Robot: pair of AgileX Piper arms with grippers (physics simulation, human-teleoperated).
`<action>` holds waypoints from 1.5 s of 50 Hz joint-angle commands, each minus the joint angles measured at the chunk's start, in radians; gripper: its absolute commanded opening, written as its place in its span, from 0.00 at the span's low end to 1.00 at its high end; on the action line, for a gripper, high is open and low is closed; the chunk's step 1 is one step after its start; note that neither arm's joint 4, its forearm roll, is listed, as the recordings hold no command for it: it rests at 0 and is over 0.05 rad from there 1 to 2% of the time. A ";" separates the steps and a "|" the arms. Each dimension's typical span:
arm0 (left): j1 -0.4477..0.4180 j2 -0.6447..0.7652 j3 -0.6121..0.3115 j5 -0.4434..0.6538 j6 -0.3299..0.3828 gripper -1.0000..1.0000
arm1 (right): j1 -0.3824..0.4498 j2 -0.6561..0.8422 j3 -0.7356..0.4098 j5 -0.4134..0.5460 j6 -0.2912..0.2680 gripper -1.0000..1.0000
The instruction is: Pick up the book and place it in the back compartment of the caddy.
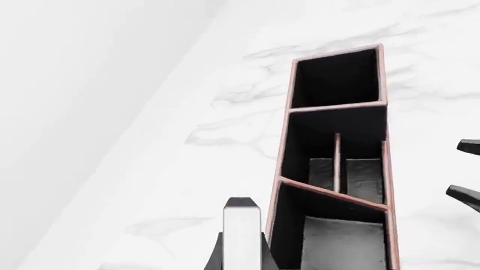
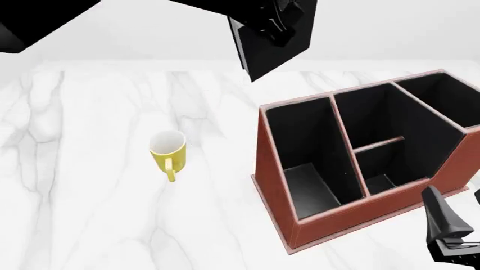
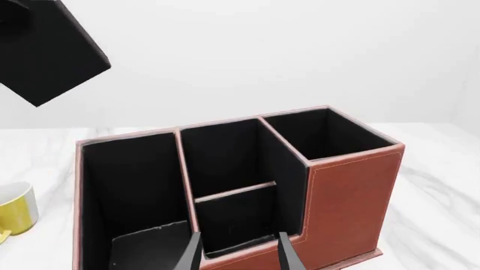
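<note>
1 book (image 2: 271,42), 1 caddy (image 2: 345,216) – 4 cells, 1 yellow mug (image 2: 168,149), 2 grippers

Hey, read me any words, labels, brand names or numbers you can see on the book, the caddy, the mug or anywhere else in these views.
None: no readable text in any view.
The book, held up by the left gripper: plain black cover, white page edges, no title visible.
The caddy: bare red-brown walls with stitching, black lining, no label.
The yellow mug: plain, no print.
The marble table: only grey veining.
</note>
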 commanded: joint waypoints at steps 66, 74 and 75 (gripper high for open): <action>-0.282 0.445 -0.140 -0.393 -0.114 0.00 | 0.000 0.017 0.001 -0.014 -0.003 1.00; -0.281 0.464 -0.144 -0.401 -0.138 0.00 | 0.000 0.026 0.001 -0.023 -0.002 1.00; -0.281 0.464 -0.144 -0.401 -0.138 0.00 | 0.000 0.026 0.001 -0.022 -0.002 1.00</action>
